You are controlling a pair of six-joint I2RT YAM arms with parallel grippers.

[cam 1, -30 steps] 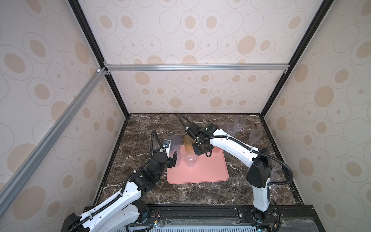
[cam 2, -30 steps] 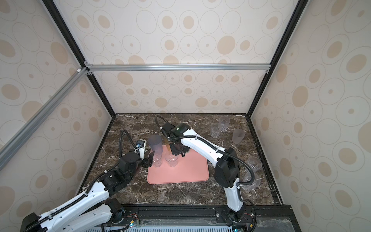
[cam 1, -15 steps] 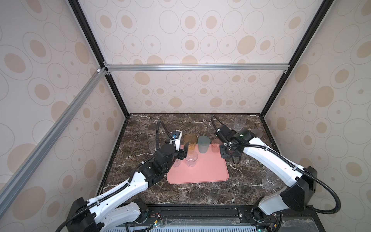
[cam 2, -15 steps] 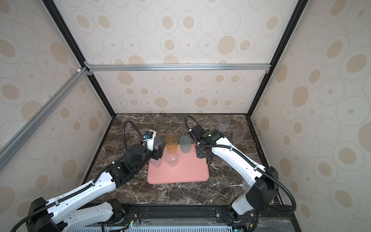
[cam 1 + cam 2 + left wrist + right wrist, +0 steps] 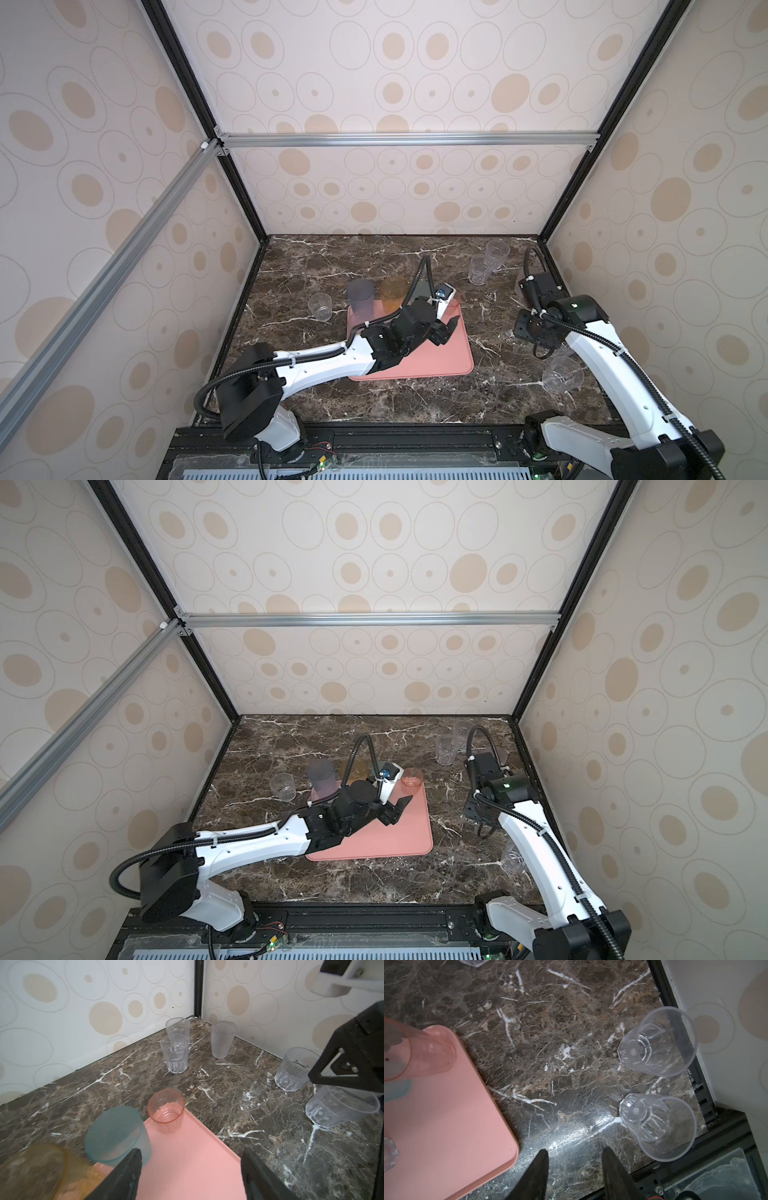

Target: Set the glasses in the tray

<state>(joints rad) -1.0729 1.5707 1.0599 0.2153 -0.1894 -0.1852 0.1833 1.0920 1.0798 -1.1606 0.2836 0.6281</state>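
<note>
Black fingers (image 5: 128, 1174) of the left gripper (image 5: 191, 1152) are standing wide apart and gripping nothing. They are hovering over a bare stretch of the salmon-pink tray (image 5: 449, 361) at the centre of both top views. Out on the marble tabletop (image 5: 316, 266), the right gripper (image 5: 575, 1152) is holding its jaws partly open, also empty, above dark stone between the tray and the right wall.

Four coloured glasses are sitting along the tray's far rim. A grey-blue tumbler (image 5: 360, 296) and an amber tumbler (image 5: 392, 296) are standing left of centre in a top view. A teal tumbler (image 5: 118, 1136) is hiding behind the left arm there but showing in the left wrist view. A short pink tumbler (image 5: 412, 781) is occupying the far right corner. A sliver of a faceted clear glass (image 5: 389, 1151) is also showing on the tray.

The job is looking roughly half done. At least six pieces are waiting on the stone:
- a lone clear glass (image 5: 320, 306) left of the tray
- a clear pair (image 5: 478, 270) and a frosted tumbler (image 5: 223, 1039) toward the upper right of the floor
- two clear cups (image 5: 658, 1041) at the right edge, nearest the right gripper and probably its next pick
</note>
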